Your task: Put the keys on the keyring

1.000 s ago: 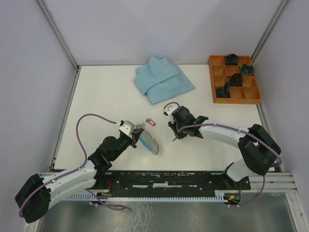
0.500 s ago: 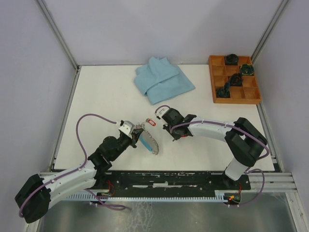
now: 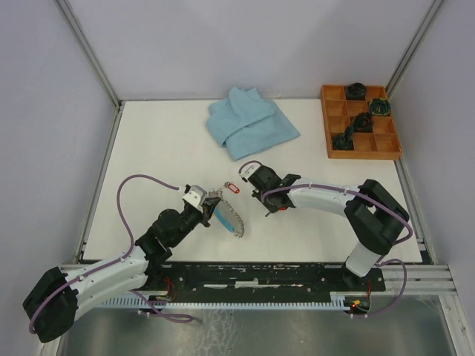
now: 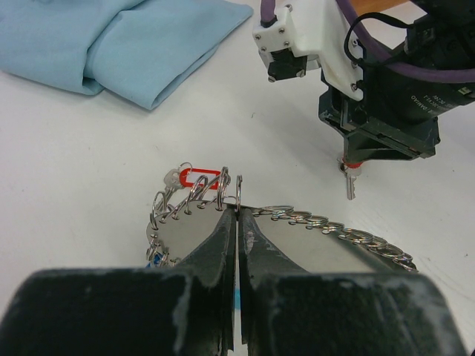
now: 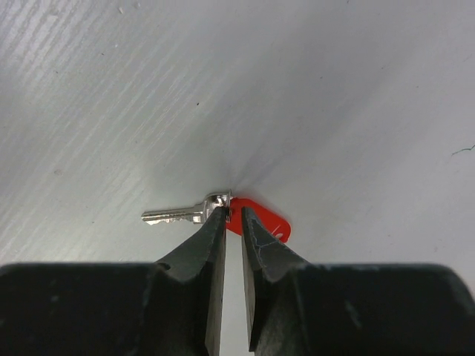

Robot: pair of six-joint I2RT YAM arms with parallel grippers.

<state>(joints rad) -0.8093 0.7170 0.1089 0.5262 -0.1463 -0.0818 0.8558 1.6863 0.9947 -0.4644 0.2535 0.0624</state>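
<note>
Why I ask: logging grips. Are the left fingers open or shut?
Shut on the keyring: the left fingers press together, its coil pinched at their tips.

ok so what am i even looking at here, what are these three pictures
Two robot arms, bolted to the near edge of a white table, each ending in a two-finger gripper. The wide picture is from a camera overhead; the other two are from wrist cameras, so each shows its own fingers. On the table: a blue cloth, a wooden tray of small dark things, and a coiled keyring. The left gripper is shut on the keyring. The right gripper has its fingers either side of a red-tagged key; a firm grip I can't confirm.
</note>
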